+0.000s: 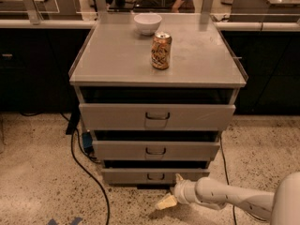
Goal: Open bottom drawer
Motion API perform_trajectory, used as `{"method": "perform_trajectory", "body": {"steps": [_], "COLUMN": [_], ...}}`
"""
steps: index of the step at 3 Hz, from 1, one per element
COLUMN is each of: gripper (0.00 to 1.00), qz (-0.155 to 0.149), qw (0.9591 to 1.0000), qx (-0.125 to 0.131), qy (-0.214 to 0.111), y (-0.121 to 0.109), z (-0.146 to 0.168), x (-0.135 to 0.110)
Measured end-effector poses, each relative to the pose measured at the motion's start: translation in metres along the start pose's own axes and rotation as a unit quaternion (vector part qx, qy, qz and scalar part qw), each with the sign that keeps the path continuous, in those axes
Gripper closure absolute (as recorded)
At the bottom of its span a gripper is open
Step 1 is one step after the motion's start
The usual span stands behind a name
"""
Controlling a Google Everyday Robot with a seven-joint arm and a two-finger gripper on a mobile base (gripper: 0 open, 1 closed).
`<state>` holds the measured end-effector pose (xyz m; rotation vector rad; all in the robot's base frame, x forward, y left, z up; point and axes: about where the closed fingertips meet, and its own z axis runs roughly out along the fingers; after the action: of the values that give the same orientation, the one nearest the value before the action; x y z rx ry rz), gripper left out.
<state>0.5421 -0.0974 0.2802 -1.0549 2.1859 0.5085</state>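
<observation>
A grey metal cabinet has three drawers. The bottom drawer is the lowest, thinnest front, with a small dark wire handle. It sits about flush with the drawers above it. My gripper is low, just right of and below that handle, on a white arm coming in from the lower right. Its fingers are spread open: one fingertip is near the drawer front's lower edge, and the cream one points down-left over the floor. It holds nothing.
The middle drawer and top drawer are above. A drink can and a white bowl stand on the cabinet top. A black cable runs over the speckled floor to the left.
</observation>
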Motion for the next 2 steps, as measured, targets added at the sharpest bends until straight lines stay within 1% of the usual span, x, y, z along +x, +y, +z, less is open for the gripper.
{"method": "perform_trajectory", "body": {"steps": [1,2], "gripper": [0.0,0.0], "qz": [-0.005,-0.026], "qw": [1.0,0.9996], "qx": [-0.005,0.006], "qy": [0.003,0.003], "y": [0.001,-0.022], "z": [0.003,0.02], "x": [0.001,-0.001]}}
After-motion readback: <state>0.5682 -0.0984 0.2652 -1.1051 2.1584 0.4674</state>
